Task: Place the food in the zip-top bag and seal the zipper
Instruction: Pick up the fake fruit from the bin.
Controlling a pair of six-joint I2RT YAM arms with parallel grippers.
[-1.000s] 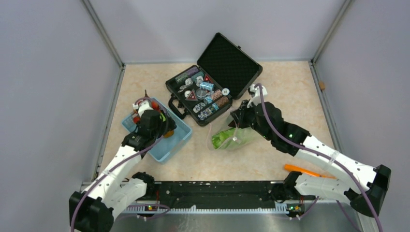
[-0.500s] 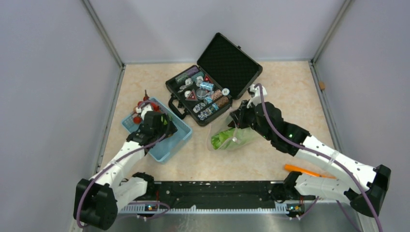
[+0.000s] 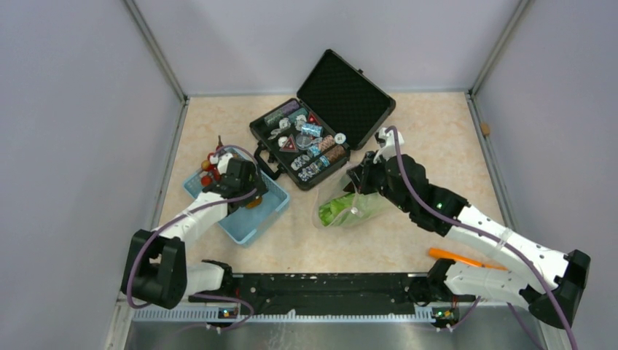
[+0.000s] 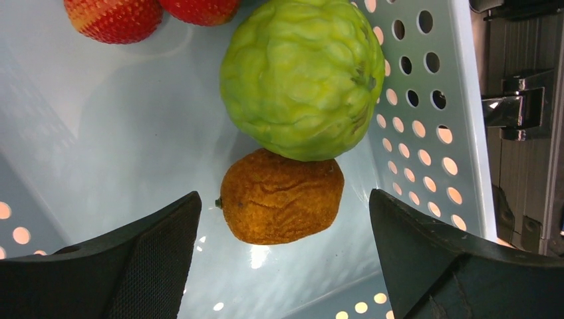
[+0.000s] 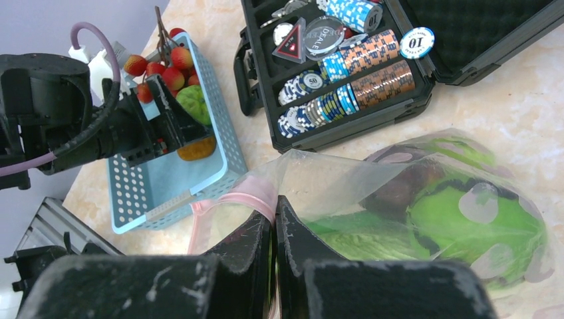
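The bag (image 5: 319, 179) lies on the tabletop (image 3: 437, 138), just in front of the open black case (image 3: 321, 124) and to the right of the blue basket (image 3: 255, 219). It's clear, crinkly plastic, and it already looks pretty stuffed: mostly bright green food, plus a dark purple piece (image 5: 399, 189) pressed up against the film. The pink zipper (image 5: 239, 196) runs along the mouth and bends into a loop there, so that end isn't sealed.

The right tool (image 5: 274, 222) has its fingers together, pinched on the bag's rim right at the pink strip.

The left tool (image 4: 284, 219) is down inside the basket with its fingers wide apart. They sit either side of the orange (image 4: 281, 198) with a gap on both sides, so nothing's gripped. The orange is wrinkly and dull and lies on the basket floor, touching the leafy ball (image 4: 302, 73), which is close to the perforated wall. A couple of red pieces (image 4: 113, 16) sit at the far end of the basket.
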